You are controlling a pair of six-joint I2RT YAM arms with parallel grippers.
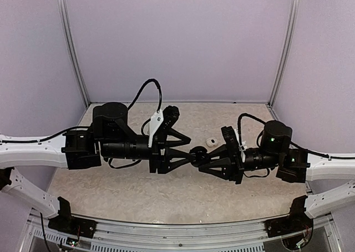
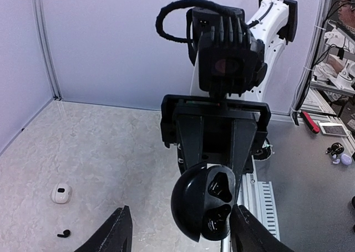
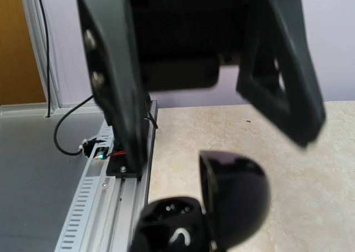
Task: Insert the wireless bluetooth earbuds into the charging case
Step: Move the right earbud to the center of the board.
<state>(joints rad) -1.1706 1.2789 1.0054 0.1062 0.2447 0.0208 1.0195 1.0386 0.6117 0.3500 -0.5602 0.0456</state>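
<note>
The right gripper (image 2: 217,166) is clamped on the open black case (image 2: 202,207) and holds it in the air between the two arms, with its lid (image 3: 236,196) hinged back. The left gripper (image 1: 189,150) hangs just in front of the case; its fingers (image 2: 116,232) are spread wide with nothing between them. Two dark shapes sit in the case's base, but it cannot be told whether they are seated buds or bare wells. One black bud (image 2: 64,233) lies loose on the table (image 2: 111,152), near the small white case (image 2: 61,193) and well apart from the black case. No white buds can be made out.

The step in hand looks like fetching that loose bud with the left arm and seating it in the black case. The bud is tiny and smooth, so the left fingers should come down straddling it and close slowly, pinching its thicker body rather than its thin end, or it may squirt away. The right arm should turn the case so the base faces up and keep it steady. The bud should then be lined up with a free well, lowered until it settles, and let go only once it sits flush
</note>
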